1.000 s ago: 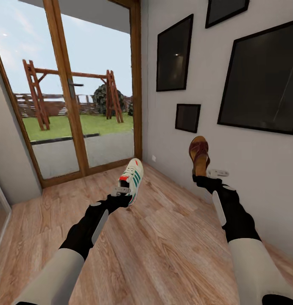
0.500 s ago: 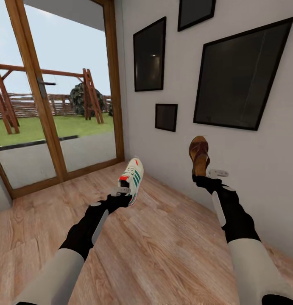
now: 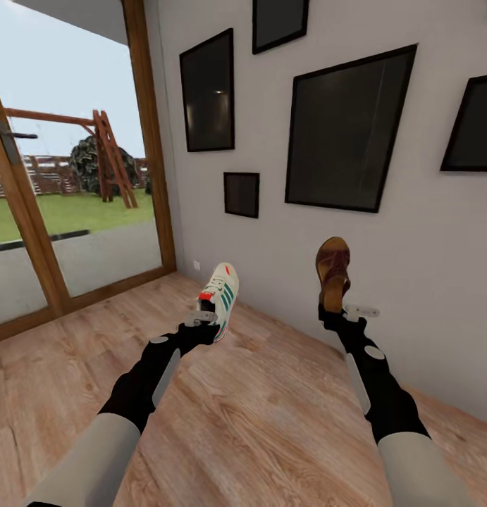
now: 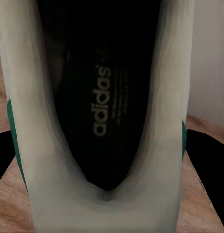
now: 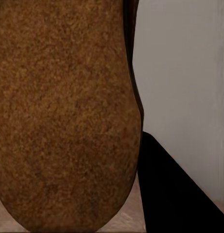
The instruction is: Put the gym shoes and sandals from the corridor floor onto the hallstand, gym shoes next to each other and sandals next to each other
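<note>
Left gripper is clamped on a sneaker at the heel, toe pointing up, well off the wood floor. Right gripper is clamped on a brown sandal, also upright, close to the grey wall. No shoe rack in sight. Risk: the robot is carrying both; the sandal could brush the wall and get knocked loose, or the heel-held sneaker could tip and slip out.

We see the gym shoe raised over the corridor floor at left, the sandal raised right, before the wall.
</note>
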Tool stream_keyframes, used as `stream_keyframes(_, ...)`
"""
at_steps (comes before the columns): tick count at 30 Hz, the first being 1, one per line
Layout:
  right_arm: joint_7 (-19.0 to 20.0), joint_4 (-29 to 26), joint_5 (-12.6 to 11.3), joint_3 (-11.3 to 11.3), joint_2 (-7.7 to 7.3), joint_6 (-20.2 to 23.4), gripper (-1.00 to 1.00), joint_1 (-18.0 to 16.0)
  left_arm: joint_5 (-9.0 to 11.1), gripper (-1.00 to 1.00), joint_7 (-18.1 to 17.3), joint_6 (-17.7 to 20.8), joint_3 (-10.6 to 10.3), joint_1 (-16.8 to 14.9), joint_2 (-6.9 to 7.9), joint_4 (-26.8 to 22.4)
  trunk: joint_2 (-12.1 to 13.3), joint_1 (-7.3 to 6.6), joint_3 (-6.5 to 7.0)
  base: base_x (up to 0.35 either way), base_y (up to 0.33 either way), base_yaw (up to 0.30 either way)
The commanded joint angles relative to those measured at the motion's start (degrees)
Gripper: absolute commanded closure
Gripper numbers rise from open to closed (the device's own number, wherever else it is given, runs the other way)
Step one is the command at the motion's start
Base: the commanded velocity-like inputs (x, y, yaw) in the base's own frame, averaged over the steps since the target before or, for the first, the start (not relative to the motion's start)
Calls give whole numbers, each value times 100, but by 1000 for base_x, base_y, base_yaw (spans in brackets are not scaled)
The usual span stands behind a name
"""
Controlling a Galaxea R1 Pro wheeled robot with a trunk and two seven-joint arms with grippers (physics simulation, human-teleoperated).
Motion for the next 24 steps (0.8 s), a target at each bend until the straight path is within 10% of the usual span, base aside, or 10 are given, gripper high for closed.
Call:
stream_keyframes(1, -4, -8, -46, -9, 6, 33, 100, -1, 52, 100, -3, 41, 1, -2, 1, -9, -3, -1, -6, 0, 0, -300)
stream_keyframes(24, 0, 3, -66, -13, 12, 27, 100, 9, 210, 100, -3, -542, -7, 227, -52, -8, -3, -1, -6, 0, 60, -300)
